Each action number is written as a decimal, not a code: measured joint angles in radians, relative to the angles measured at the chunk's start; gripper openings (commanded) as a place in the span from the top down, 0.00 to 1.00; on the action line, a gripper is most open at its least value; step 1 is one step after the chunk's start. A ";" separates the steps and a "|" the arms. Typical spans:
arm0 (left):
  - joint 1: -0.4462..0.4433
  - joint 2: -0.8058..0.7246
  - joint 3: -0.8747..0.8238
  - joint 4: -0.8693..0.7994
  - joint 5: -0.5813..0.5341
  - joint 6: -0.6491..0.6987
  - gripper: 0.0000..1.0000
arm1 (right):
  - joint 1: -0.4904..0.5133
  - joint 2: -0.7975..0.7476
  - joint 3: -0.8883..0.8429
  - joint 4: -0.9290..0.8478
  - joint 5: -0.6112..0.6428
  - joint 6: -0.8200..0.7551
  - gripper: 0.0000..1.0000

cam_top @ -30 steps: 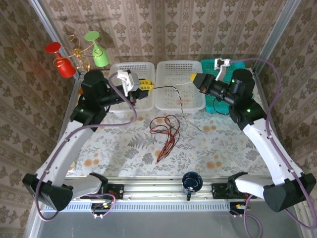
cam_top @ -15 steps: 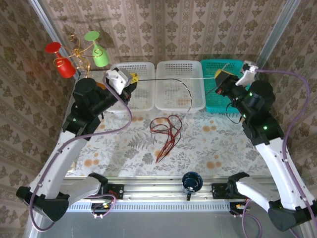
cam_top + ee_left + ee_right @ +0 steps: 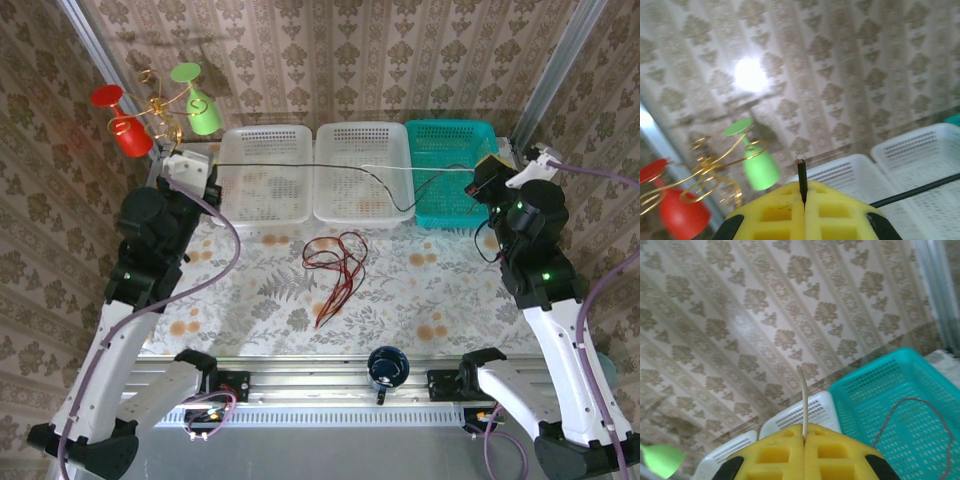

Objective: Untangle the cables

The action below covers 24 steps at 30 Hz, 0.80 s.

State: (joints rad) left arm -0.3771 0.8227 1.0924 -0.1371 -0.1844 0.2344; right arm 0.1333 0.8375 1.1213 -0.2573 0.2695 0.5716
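My left gripper (image 3: 203, 167) is shut on one end of a black cable (image 3: 300, 163); the tip sticks up between the yellow pads (image 3: 801, 175). This cable runs taut over the white baskets, then sags toward the teal basket. On the right, my right gripper (image 3: 480, 176) is shut on a thin white cable (image 3: 420, 169), whose end pokes out above its pads (image 3: 802, 395). A tangle of red cables (image 3: 335, 262) lies loose on the flowered table, apart from both grippers. In the right wrist view a thin dark cable (image 3: 912, 402) curves over the teal basket floor.
Three baskets line the back: two white baskets (image 3: 262, 195) (image 3: 345, 205) and a teal basket (image 3: 450, 135). A gold wire stand with a red and a green cup (image 3: 195, 105) is at the back left. A dark mug (image 3: 387, 367) sits at the front rail.
Both arms have swung outward, away from each other. The black and white cables, slack over the middle basket before, are now stretched across the baskets. The red tangle has not moved.
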 measured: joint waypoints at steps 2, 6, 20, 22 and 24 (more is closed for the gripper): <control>0.016 -0.037 -0.035 0.018 -0.061 0.000 1.00 | -0.008 -0.015 -0.006 -0.011 0.039 0.002 1.00; 0.039 -0.115 -0.105 0.079 -0.164 0.000 1.00 | -0.019 -0.063 -0.037 -0.012 0.110 0.004 1.00; 0.058 -0.254 -0.242 0.348 -0.438 0.016 1.00 | -0.038 -0.125 -0.066 -0.035 0.284 0.011 1.00; 0.058 -0.256 -0.244 0.357 -0.447 0.016 1.00 | -0.039 -0.125 -0.066 -0.039 0.289 0.011 1.00; 0.058 -0.256 -0.245 0.367 -0.454 0.018 1.00 | -0.039 -0.124 -0.066 -0.039 0.296 0.011 1.00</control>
State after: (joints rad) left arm -0.3191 0.5671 0.8478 0.2302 -0.6384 0.2520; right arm 0.0940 0.7132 1.0557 -0.2966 0.5655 0.5823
